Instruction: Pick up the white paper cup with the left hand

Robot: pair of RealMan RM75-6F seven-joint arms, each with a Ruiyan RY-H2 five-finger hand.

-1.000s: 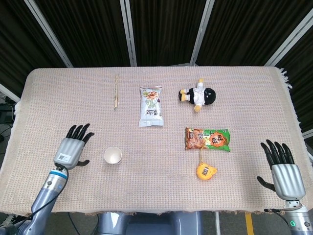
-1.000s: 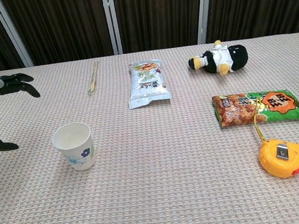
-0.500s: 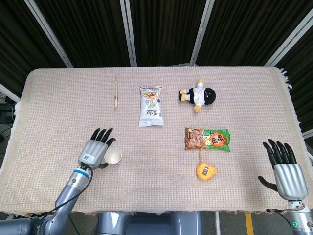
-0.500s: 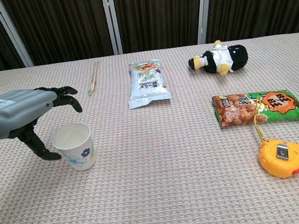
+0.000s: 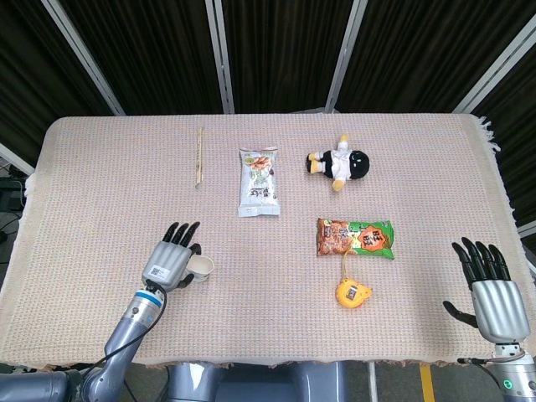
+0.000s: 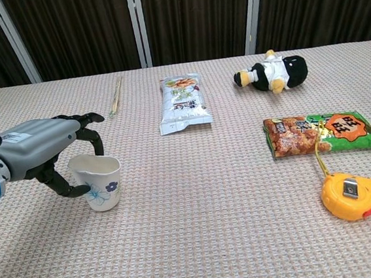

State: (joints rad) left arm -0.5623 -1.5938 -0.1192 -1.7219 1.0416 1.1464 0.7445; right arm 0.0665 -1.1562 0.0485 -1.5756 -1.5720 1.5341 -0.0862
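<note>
- Dark curtains hang behind our table (image 5: 435, 167), which is covered with a beige woven cloth.
- Our left hand (image 6: 39, 153) has come in from the left edge over the last second and now wraps the white paper cup (image 6: 101, 183) — fingers behind it, thumb in front.
- That cup stands near the front left of the table, and its rim, round a moment ago, now looks dented; we judge the squeeze has begun.
- So the grasp seems made, but the cup base is not yet off the cloth; lifting comes next, and gently, since the wall already buckles.
- Our right hand (image 5: 490, 293) waits at the far right edge, fingers spread, holding nothing.
- Well apart lie chopsticks (image 5: 199, 157), two snack bags (image 5: 258, 182) (image 5: 355, 238), a plush penguin (image 5: 342, 166) and a yellow tape measure (image 5: 353, 293).
</note>
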